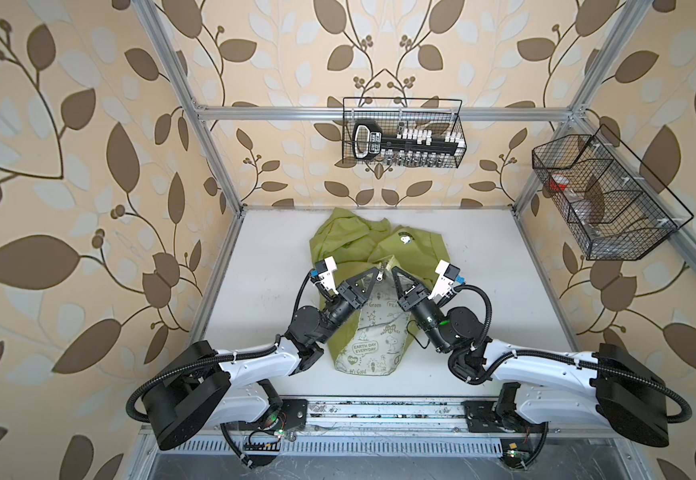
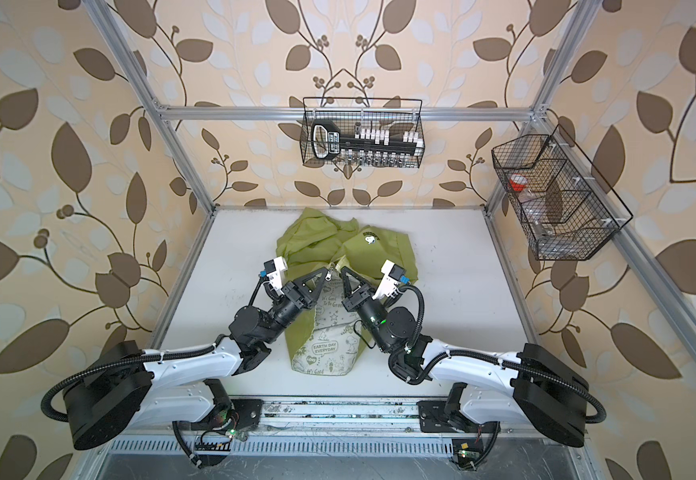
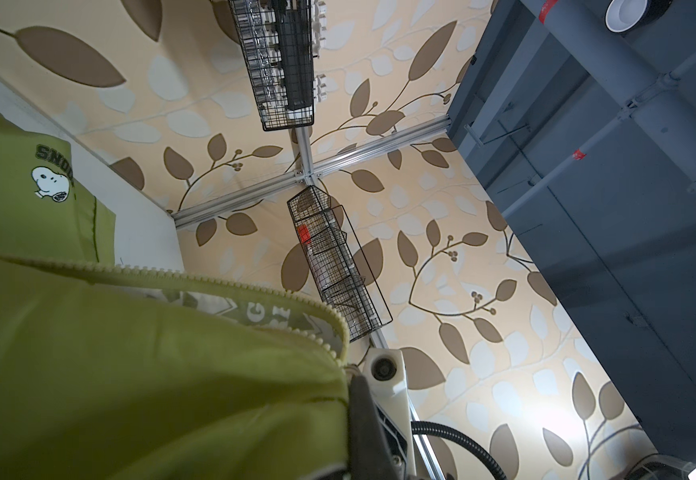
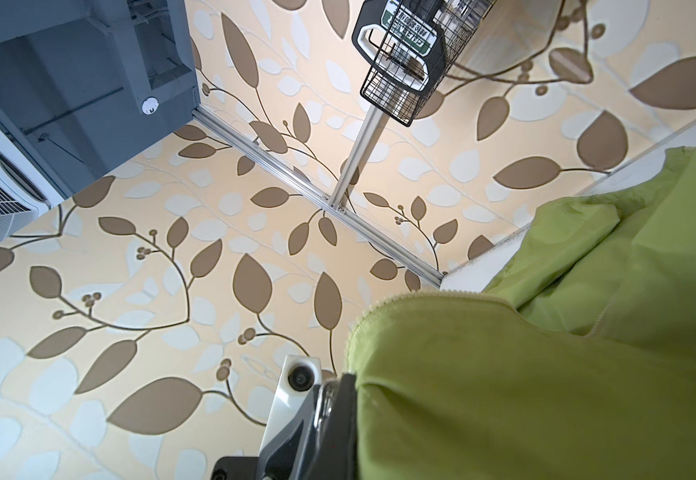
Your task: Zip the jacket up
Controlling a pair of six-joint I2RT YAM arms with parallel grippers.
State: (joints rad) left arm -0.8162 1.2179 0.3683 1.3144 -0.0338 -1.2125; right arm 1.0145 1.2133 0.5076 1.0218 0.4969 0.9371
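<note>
Top views: we record the jacket (image 1: 350,245), thin crumpled lime fabric, at mid-table (image 1: 504,291) toward the far edge. Its front is parted over white printed lining (image 1: 373,332). The left gripper (image 1: 378,274) and right gripper (image 1: 394,271) have their tips close together, and each pinches a front edge.

Left wrist: pale moulded zipper teeth (image 3: 213,279) curve along the lifted edge, with a Snoopy print (image 3: 50,183) beyond.

Right wrist: fabric drapes over the finger (image 4: 338,409).

We advise holding both edges level, taut and parallel before closing.

Bright, even light; wide-angle edge distortion.
</note>
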